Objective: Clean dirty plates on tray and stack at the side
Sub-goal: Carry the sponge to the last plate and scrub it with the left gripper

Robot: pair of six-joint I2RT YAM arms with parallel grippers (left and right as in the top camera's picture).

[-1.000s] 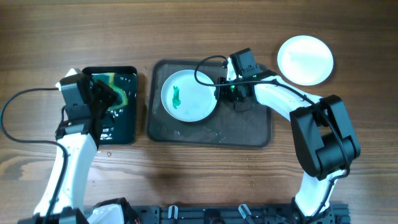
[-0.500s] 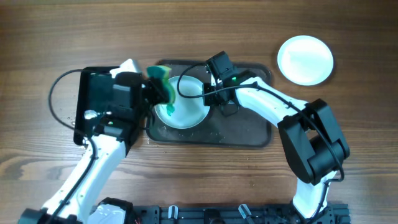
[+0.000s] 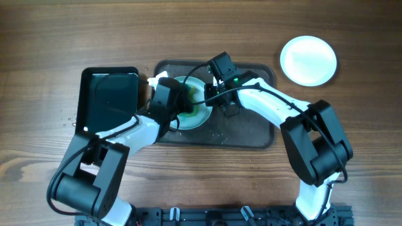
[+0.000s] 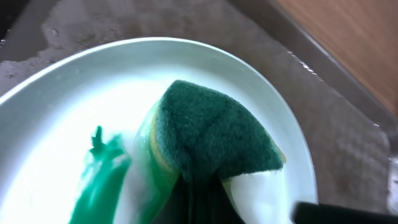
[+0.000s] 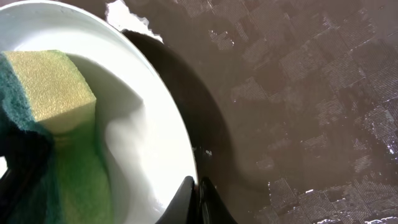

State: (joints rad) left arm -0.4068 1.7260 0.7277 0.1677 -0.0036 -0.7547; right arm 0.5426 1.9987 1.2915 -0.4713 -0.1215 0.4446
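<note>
One white plate (image 3: 200, 115) sits at the left end of the dark grey-brown tray (image 3: 248, 129). My right gripper (image 3: 211, 95) is shut on the plate's right rim, as the right wrist view (image 5: 194, 194) shows. My left gripper (image 3: 176, 103) is shut on a green-and-yellow sponge (image 4: 214, 134) and presses it onto the plate (image 4: 74, 99), next to a teal-green smear (image 4: 96, 180). The sponge (image 5: 53, 93) also shows on the plate (image 5: 140, 124) in the right wrist view. Another white plate (image 3: 308, 59) lies on the table to the right of the tray.
A smaller glossy black tray (image 3: 108, 103) lies left of the large tray. The large tray's floor is wet (image 5: 298, 93). The wooden table (image 3: 201, 31) surrounds both trays. Cables run over the tray near my right arm.
My left gripper carried the sponge from the black tray to the plate and now presses it there. My right gripper, already closed on the plate's rim, slid left with the plate and has since held still.
</note>
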